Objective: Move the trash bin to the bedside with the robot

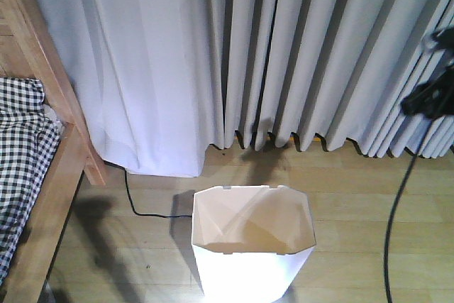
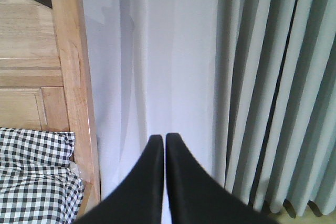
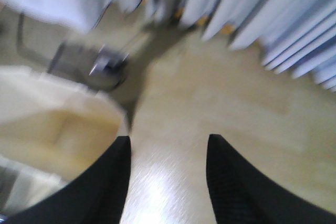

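The white faceted trash bin (image 1: 252,243) stands upright on the wooden floor, cream inside, nothing in it. The bedside (image 1: 42,196) is at the left: a light-brown wooden frame with black-and-white checked bedding (image 1: 21,154). A floor gap separates bin and bed. My right gripper (image 3: 168,148) is open, high up in front of the curtains, well to the right of the bin, holding nothing. My left gripper (image 2: 164,139) is shut on nothing, facing the curtain beside the bed's wooden post (image 2: 73,77). Part of the robot's black arm (image 1: 429,97) shows at the right edge.
Grey-white curtains (image 1: 284,54) hang to the floor behind the bin. A black cable (image 1: 135,200) runs along the floor from under the curtain. Another black cable (image 1: 394,225) trails down from the arm at right.
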Controlling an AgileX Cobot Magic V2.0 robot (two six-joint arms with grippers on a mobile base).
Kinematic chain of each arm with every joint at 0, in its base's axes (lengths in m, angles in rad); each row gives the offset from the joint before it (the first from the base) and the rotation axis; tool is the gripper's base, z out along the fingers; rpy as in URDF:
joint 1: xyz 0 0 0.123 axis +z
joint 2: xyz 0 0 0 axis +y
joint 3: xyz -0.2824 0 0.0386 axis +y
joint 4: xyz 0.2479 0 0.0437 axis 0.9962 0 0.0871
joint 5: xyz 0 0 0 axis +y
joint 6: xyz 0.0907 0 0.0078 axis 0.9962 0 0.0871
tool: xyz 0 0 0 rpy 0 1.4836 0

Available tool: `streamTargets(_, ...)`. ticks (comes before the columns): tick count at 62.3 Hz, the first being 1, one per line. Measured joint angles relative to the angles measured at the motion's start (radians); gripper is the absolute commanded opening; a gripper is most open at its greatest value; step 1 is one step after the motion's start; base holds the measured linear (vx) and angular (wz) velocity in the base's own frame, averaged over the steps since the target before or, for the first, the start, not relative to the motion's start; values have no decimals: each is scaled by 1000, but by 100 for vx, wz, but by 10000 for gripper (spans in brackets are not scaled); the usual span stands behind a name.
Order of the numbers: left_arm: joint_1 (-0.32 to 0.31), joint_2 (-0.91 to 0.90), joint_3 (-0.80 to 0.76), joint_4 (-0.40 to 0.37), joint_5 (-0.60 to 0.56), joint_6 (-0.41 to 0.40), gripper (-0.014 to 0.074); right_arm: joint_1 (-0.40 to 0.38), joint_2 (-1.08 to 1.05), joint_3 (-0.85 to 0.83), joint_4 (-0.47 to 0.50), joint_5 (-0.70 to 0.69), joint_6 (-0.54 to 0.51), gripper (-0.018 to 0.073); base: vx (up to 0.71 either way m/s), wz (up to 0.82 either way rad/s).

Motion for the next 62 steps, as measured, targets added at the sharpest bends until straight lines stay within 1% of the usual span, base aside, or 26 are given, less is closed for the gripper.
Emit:
streamTargets(3, 0, 0, 0, 0, 0, 0, -6, 0, -71, 2, -35, 0, 55, 320, 0, 0)
streamTargets(7, 0, 0, 0, 0, 0, 0, -6, 0, -154, 3, -63, 4, 104, 320, 0, 0)
streamTargets(20, 0, 0, 0, 0, 0, 0, -6, 7, -399, 7, -75, 19, 199, 320, 0, 0)
streamTargets(25, 0, 0, 0, 0, 0, 0, -6, 43, -477, 7, -80, 20, 216, 320, 0, 0)
streamTargets(33, 0, 0, 0, 0, 0, 0, -6, 124, -591, 7, -92, 59, 219, 320, 0, 0)
streamTargets(41, 0, 0, 0, 0, 0, 0, -6, 148, -700, 23, -96, 74, 245, 320, 0, 0)
streamTargets(46, 0, 0, 0, 0, 0, 0, -6, 150, -793, 97, -98, 25, 263, 320, 0, 0)
streamTargets(62, 0, 0, 0, 0, 0, 0, -6, 151, -1152, 506, -96, -257, 271, 320, 0, 0)
